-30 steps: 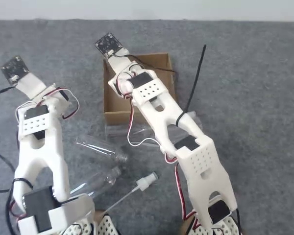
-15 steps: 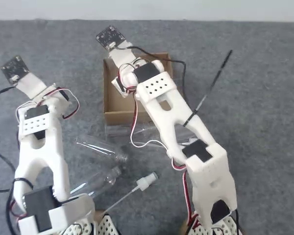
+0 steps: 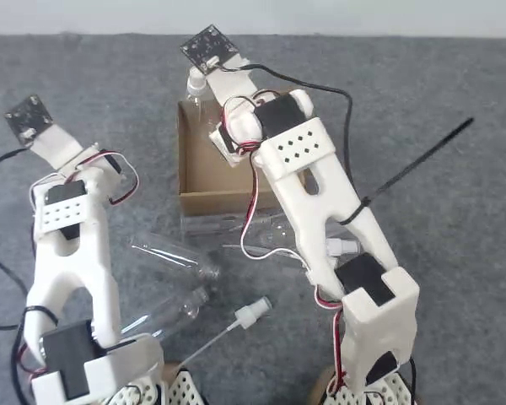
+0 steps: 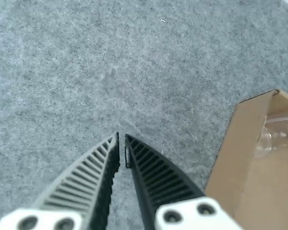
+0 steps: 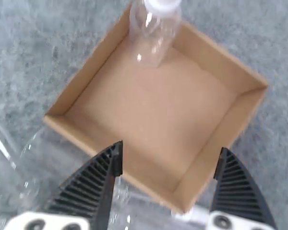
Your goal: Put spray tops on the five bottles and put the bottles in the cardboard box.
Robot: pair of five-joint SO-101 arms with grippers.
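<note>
Right tool [image 5: 170, 148] wide open, empty, over cardboard box [image 5: 158, 110]; left tool [image 4: 121, 137] all but closed, empty.

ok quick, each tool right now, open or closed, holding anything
Left tool: closed, empty, over the carpet beside the cardboard box.
Right tool: open, empty, above the cardboard box.

Robotics lab setup: grey carpet [image 3: 455, 84] bearing white printed arms [image 3: 67, 253] with exposed wiring [image 3: 255, 190]
</note>
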